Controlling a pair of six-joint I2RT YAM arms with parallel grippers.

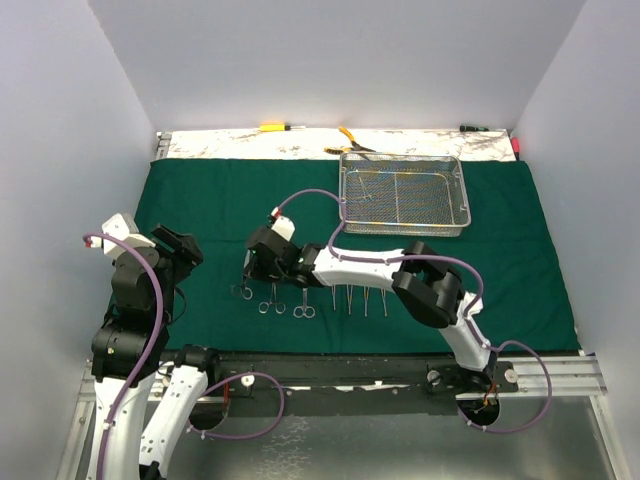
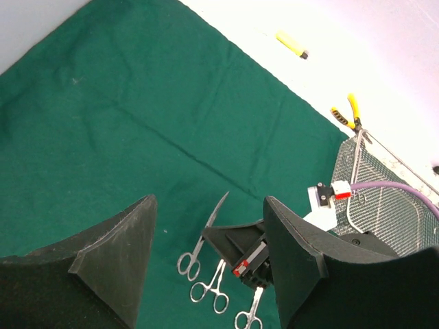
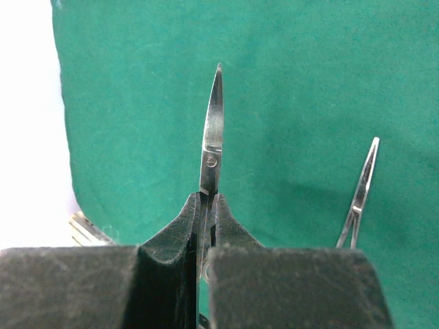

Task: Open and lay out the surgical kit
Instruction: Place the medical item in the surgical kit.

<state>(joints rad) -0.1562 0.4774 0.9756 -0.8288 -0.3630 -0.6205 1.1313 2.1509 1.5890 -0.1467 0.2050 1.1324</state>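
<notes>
The dark green cloth (image 1: 200, 200) lies spread flat over the table. The wire-mesh tray (image 1: 462, 190) stands on it at the back right. My right gripper (image 1: 250, 268) reaches left and is shut on small curved scissors (image 3: 213, 130) low at the cloth, at the left end of a row. The row holds one clamp, another pair of scissors and several tweezers (image 1: 358, 299). My left gripper (image 1: 185, 245) is open and empty, held above the cloth's left part. In the left wrist view (image 2: 209, 202) it looks down on the scissors (image 2: 214, 216). No gauze shows.
Yellow-handled pliers (image 1: 348, 140) and a yellow-handled screwdriver (image 1: 272, 127) lie on the white strip behind the cloth. Walls close in left, right and back. The right arm's forearm (image 1: 360, 265) stretches over the row of instruments.
</notes>
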